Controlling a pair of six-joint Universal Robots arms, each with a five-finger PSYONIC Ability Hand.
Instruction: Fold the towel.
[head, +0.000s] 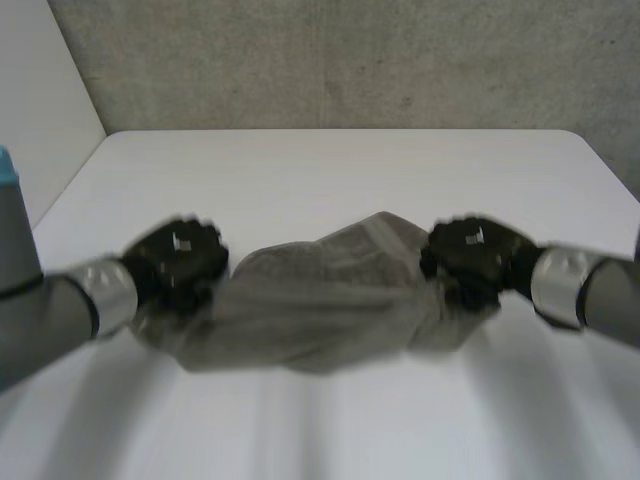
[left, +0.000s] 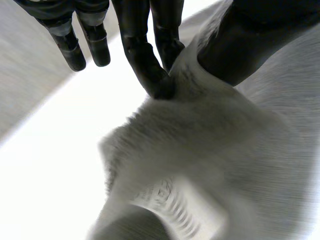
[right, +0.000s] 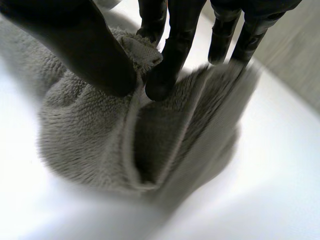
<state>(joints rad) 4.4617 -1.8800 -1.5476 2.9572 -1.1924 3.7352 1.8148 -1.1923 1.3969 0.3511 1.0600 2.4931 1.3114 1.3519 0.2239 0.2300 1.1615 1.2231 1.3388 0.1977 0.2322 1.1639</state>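
We are holding the grey towel (head: 330, 300) bunched in the air above the white worktop (head: 330, 165), stretched between our two hands toward the near side. Our left hand (head: 178, 258) is gripping the towel's left end, its thumb and one of its fingers (left: 150, 70) pinching a fold of cloth while the others are hanging straight just beside it, and a white label (left: 182, 207) is showing on the cloth beyond the fingertips. Our right hand (head: 472, 255) is gripping the towel's right end, its thumb and fingers (right: 172, 60) clenching on a hemmed edge of the cloth.
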